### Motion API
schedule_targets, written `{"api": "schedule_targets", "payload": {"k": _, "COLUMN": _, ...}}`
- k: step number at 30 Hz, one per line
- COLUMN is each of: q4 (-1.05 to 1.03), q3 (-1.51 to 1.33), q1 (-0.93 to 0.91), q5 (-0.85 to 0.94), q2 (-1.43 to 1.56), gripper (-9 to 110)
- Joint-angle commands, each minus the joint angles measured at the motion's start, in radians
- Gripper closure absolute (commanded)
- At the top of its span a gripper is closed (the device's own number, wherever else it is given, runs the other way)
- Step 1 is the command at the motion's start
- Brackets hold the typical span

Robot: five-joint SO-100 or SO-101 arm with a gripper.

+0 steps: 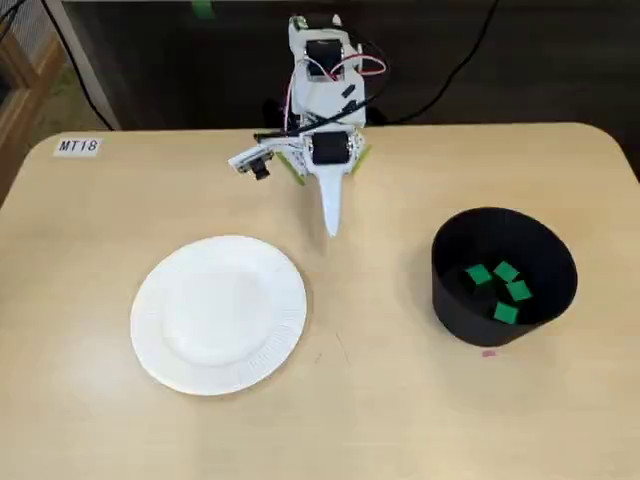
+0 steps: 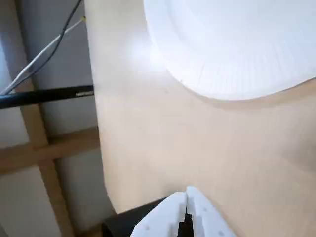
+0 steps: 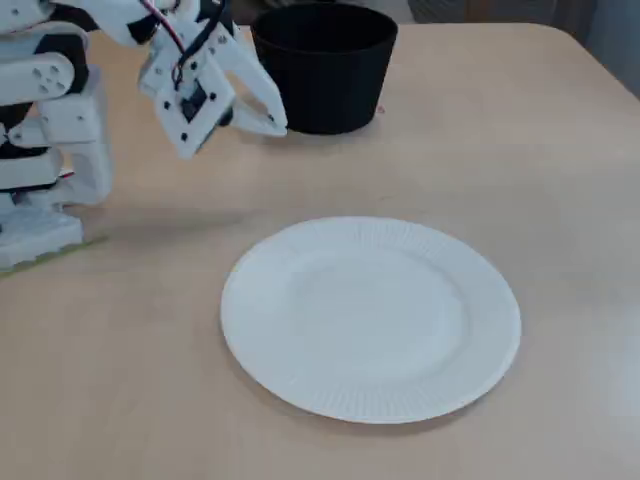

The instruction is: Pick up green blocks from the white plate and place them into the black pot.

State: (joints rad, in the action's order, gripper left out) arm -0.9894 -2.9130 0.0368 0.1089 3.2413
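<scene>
The white plate (image 1: 218,313) lies on the table with nothing on it; it also shows as the plate (image 3: 370,315) and plate (image 2: 237,44). The black pot (image 1: 503,275) stands to the right in a fixed view and holds several green blocks (image 1: 497,289). In the other fixed view the pot (image 3: 323,66) is at the back, its inside hidden. My white gripper (image 1: 331,224) hangs shut and empty above the table between plate and pot, close to the arm's base. Its fingertips are pressed together in the wrist view (image 2: 186,196) and in the side fixed view (image 3: 278,124).
The arm's base (image 3: 45,150) stands at the table's back edge. A label reading MT18 (image 1: 78,146) is stuck near the far left corner. A small pink mark (image 1: 488,352) lies in front of the pot. Cables (image 2: 39,54) hang past the table edge.
</scene>
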Motion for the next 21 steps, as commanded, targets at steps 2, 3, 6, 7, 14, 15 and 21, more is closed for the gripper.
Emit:
{"api": "schedule_targets", "payload": {"k": 2, "q4": 0.0, "q3": -0.038, "q1": 0.003, "q5": 0.015, "q2": 0.011, "gripper": 104}}
{"api": "schedule_targets", "payload": {"k": 3, "q4": 0.0, "q3": -0.049, "q1": 0.003, "q5": 0.018, "q2": 0.011, "gripper": 104}}
{"api": "schedule_targets", "payload": {"k": 6, "q4": 0.018, "q3": -0.078, "q1": 0.008, "q5": 0.031, "q2": 0.011, "gripper": 104}}
{"api": "schedule_targets", "payload": {"k": 7, "q4": 0.025, "q3": -0.087, "q1": 0.008, "q5": 0.034, "q2": 0.011, "gripper": 104}}
{"api": "schedule_targets", "payload": {"k": 14, "q4": 0.031, "q3": -0.097, "q1": 0.005, "q5": 0.035, "q2": 0.012, "gripper": 104}}
{"api": "schedule_targets", "payload": {"k": 15, "q4": 0.028, "q3": -0.097, "q1": 0.005, "q5": 0.034, "q2": 0.012, "gripper": 104}}
{"api": "schedule_targets", "payload": {"k": 21, "q4": 0.023, "q3": -0.095, "q1": 0.038, "q5": 0.077, "q2": 0.012, "gripper": 104}}
